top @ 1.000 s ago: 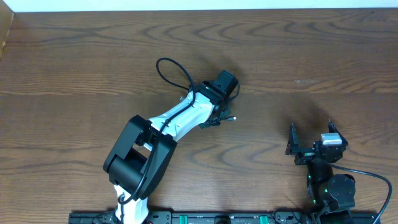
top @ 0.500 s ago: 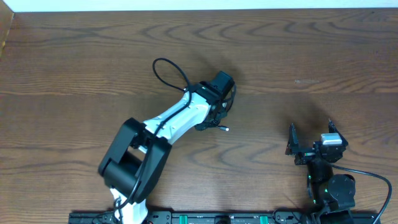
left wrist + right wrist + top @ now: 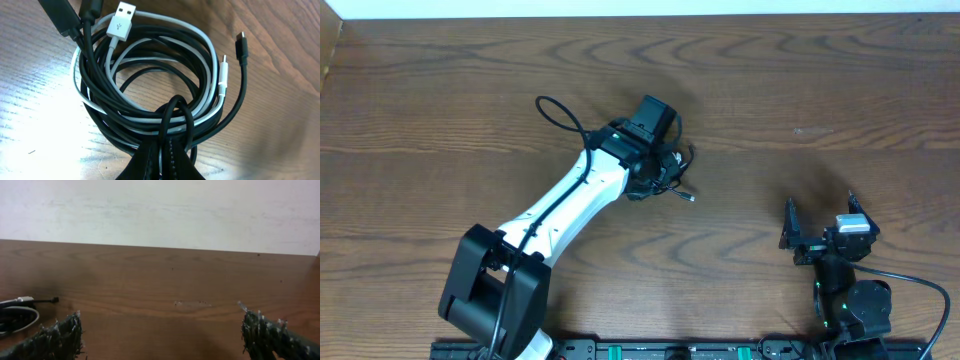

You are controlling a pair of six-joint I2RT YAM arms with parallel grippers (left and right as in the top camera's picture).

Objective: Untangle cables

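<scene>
The cables are coiled together in one bundle held above the table: a long black cable (image 3: 107,112) and a shorter white cable (image 3: 210,55) with a white USB plug (image 3: 122,17). The bundle shows small under my left arm in the overhead view (image 3: 670,170). My left gripper (image 3: 165,150) is shut on black loops at the near side of the bundle. My right gripper (image 3: 160,330) is open and empty, far right of the bundle (image 3: 820,228). The bundle's edge shows at the left of the right wrist view (image 3: 15,315).
A thicker black robot wire (image 3: 560,118) loops off the left arm. The wooden table (image 3: 820,100) ends at a light strip along the back. A black rail (image 3: 670,350) runs along the front edge.
My left arm has risen, lifting the bundle with it. The right arm has not moved.
</scene>
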